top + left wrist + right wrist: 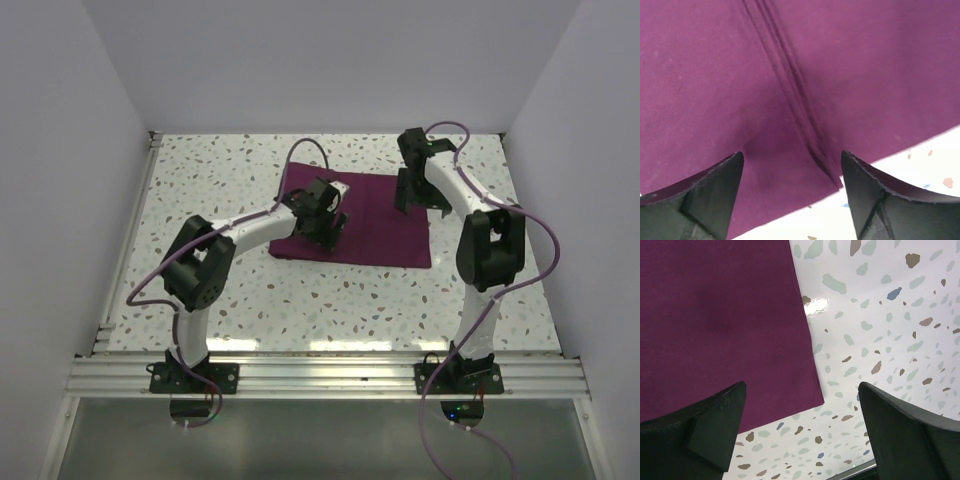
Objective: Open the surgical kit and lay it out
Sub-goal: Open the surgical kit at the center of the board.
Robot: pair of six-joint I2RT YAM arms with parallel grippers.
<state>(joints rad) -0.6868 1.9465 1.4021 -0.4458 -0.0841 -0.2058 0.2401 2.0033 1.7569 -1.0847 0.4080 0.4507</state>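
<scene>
Left gripper (792, 156): jaws standing apart, gripping nothing, straddling a raised fold seam (790, 95) of the surgical kit (875, 70). Right between the fingertips, stacked hems in thin parallel ridges, running straight away from the jaws. Just beneath the tips, the wrap's near edge and a sliver of table (920, 170).

Right gripper (802, 386): jaws spread wide, empty, poised over the wrap's corner (817, 399). One fingertip above cloth, the other above bare table.

Materials now. Matte maroon woven cloth, soft and faintly creased, lying flat as a rectangle, with several layers showing at the corner edge. Underneath, glossy white speckled table, slick-looking, throwing a glare spot just beyond the right jaws. No steel in view; contents, if any, hidden inside the folds.

Trouble ahead, by judgement:
- Biting too many layers at the seam and hoisting the whole bundle rather than one flap.
- Biting too shallow and slipping off thin fabric.
- Dragging the unpinned wrap across that slick surface.
- Spilling hidden pieces through a fast yank.

Worth a slow peel, with the corner under the right jaws pressed down.
</scene>
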